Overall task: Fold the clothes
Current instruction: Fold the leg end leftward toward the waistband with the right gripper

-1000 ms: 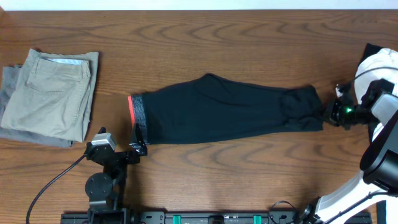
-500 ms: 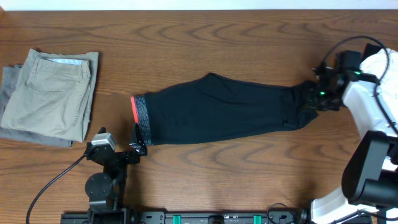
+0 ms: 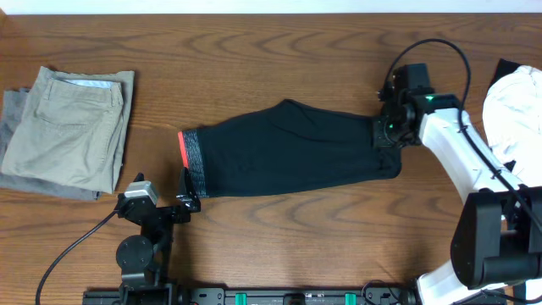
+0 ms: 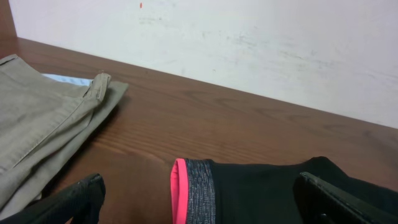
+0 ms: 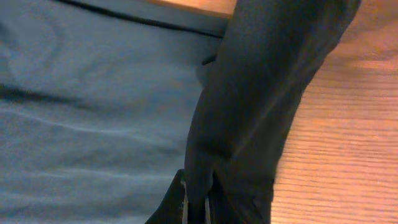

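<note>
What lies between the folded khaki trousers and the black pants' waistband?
Mostly bare wooden table separates them from the black pants; the overhead view shows it.

Seen from overhead, the right claw [image 3: 391, 131] covers the right end of the black pants [image 3: 288, 157], hiding its own fingertips and the leg hems. The frame's right edge cuts off a white cloth [image 3: 517, 102]. At far left, only a strip of a grey garment [image 3: 10, 119] shows under the khaki trousers [image 3: 68, 127]. In the left wrist view, the left claw [image 4: 199, 180] has its fingers [image 4: 78, 198] cut off by the lower edge. The right wrist view is close and soft, filled by the pants, with the pads mostly hidden.
</note>
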`<state>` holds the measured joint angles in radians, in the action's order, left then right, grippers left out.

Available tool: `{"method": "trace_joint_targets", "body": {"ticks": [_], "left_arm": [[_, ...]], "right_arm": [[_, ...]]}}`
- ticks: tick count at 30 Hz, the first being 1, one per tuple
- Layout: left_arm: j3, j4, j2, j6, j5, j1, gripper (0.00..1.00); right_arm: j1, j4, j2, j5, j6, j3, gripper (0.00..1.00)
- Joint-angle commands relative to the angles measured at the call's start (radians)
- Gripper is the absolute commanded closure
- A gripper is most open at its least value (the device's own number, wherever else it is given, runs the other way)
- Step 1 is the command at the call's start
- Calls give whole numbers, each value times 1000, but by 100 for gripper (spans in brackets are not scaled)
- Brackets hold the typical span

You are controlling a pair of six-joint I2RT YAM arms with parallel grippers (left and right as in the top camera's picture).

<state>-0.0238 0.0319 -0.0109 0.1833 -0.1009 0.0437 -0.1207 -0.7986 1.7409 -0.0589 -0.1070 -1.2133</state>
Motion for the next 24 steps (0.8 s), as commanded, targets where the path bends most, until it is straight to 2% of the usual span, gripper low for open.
{"method": "trace_joint_targets", "body": {"ticks": [1, 24], "left_arm": [[20, 29, 7, -10, -10, -4, 2], [20, 29, 7, -10, -10, -4, 2]], "right_arm": [[-36, 5, -20, 10, -36, -18, 99], [-207, 51, 38, 5, -163, -17, 99]]}}
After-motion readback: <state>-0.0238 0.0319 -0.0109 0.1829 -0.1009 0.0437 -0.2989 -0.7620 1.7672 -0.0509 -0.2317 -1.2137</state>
